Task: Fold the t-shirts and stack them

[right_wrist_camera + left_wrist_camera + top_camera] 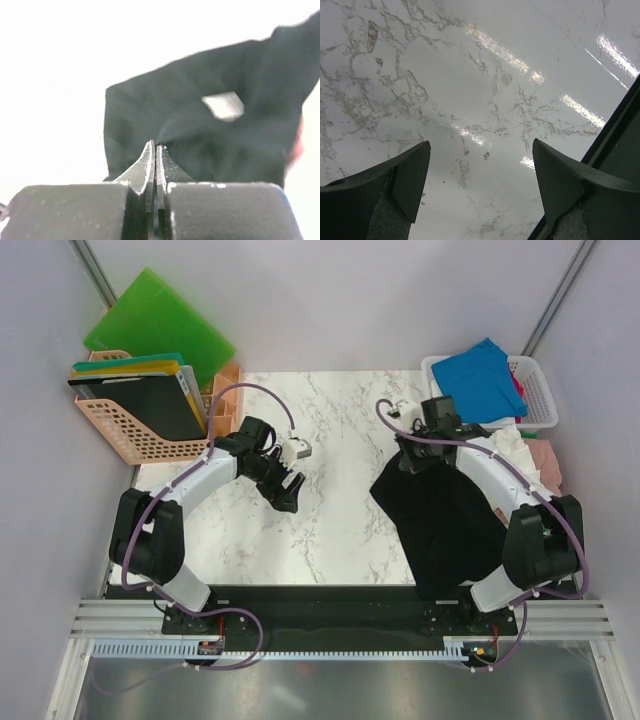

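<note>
From above, the right gripper (408, 452) is pinching the black t-shirt (445, 525), which is draping over the right side of the marble table (330, 420). A blue t-shirt (485, 378) is lying in the white basket (537, 392) behind it. The left gripper (288, 488) is hovering over bare marble. At the left wrist, the fingers (410, 175) are standing wide apart, holding nothing. At the right wrist, the jaws are pressing shut on a black fold, with the white label (223, 106) showing beyond.

A white marble-patterned bench (335, 530) carries a peach lattice basket (125, 435) at its far left corner, with dark, yellow and teal folders (150, 390) standing in it. A bright green board (160, 325) rises tilted just behind. A white basket (541, 390) sits far right
</note>
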`<action>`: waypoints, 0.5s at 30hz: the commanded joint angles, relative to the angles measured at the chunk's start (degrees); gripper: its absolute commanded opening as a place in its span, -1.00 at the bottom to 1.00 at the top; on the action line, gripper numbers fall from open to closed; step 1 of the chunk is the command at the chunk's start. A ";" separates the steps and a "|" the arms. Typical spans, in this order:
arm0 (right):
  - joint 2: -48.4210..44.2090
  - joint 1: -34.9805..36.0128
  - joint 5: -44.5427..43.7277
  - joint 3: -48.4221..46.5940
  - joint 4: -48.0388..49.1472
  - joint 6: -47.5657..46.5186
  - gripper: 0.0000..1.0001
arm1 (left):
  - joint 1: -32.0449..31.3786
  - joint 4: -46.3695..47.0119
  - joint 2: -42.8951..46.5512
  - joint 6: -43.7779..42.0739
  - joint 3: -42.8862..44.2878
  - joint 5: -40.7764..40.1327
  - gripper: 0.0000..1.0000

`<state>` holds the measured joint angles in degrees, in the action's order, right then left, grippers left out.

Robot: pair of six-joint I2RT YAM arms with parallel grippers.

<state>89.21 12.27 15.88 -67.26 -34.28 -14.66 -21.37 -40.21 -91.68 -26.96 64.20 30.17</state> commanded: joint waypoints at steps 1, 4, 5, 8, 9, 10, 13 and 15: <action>0.61 7.57 3.89 -6.64 -0.08 3.93 -1.00 | -0.26 0.30 0.18 0.15 2.06 -0.90 0.78; 5.08 13.55 6.62 -12.78 -0.25 6.83 -1.00 | 0.01 1.62 1.15 3.13 2.85 -6.34 0.78; 7.97 15.22 6.71 -14.72 -0.95 6.75 -1.00 | 0.53 1.53 2.20 3.14 3.29 -7.57 0.79; 13.94 21.63 7.76 -22.10 -3.06 6.74 -1.00 | 3.16 2.06 5.27 2.18 4.96 -10.57 0.79; 15.71 22.61 8.11 -27.69 -3.68 6.92 -1.00 | 4.04 2.24 5.89 2.09 5.40 -11.70 0.79; 17.73 23.75 8.29 -31.05 -4.56 7.44 -1.00 | 5.09 2.32 6.77 1.74 6.01 -11.98 0.79; 26.08 27.18 8.47 -45.37 -7.11 8.85 -1.00 | 9.31 2.32 10.20 0.16 6.11 -12.51 0.80; 33.11 29.38 9.43 -56.93 -10.79 8.94 -1.00 | 11.34 2.24 13.00 -1.25 5.32 -14.08 0.82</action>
<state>117.54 39.27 22.48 -110.80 -42.70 -7.66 -12.21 -39.09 -83.81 -26.11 67.94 19.29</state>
